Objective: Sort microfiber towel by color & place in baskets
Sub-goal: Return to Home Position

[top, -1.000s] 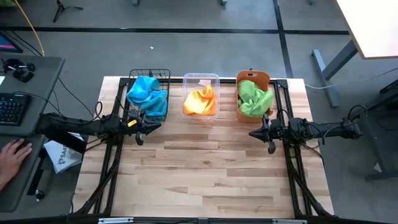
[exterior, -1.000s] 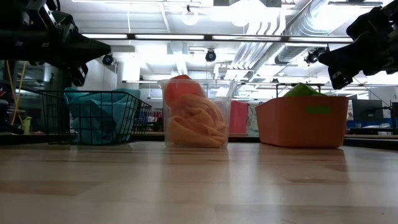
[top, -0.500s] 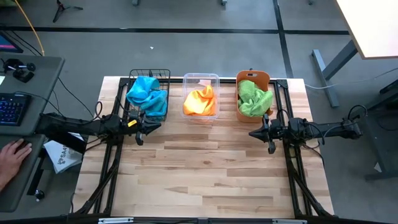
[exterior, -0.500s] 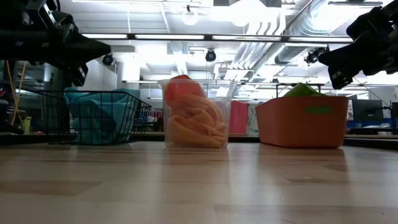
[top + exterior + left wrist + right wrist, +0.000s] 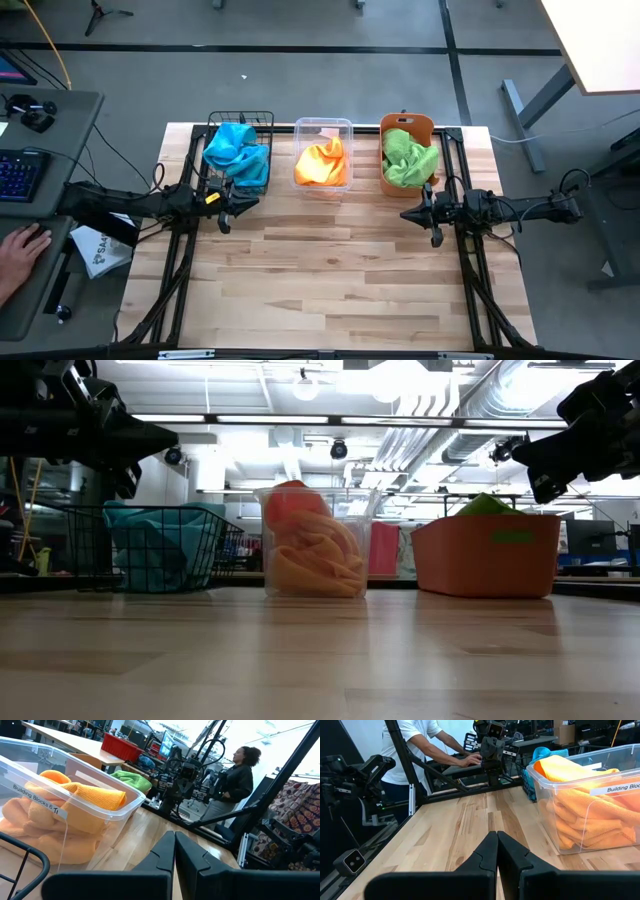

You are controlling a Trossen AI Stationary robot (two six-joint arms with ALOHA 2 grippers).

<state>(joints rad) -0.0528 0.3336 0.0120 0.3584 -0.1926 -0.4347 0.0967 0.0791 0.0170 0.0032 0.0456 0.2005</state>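
Both pressed together, empty: left gripper [image 5: 250, 204], right gripper [image 5: 406, 213] | baskets [image 5: 322, 122] just ahead, filled | at rest: arms withdrawn, clear of rims (avoid snagging).

A keyboard [image 5: 20, 172] lies on the grey side desk [image 5: 75, 130] left of the wooden table [image 5: 330, 280].

Qty: 3 baskets [image 5: 323, 122], 3 towel piles [image 5: 408, 160], 2 tools [image 5: 254, 203].
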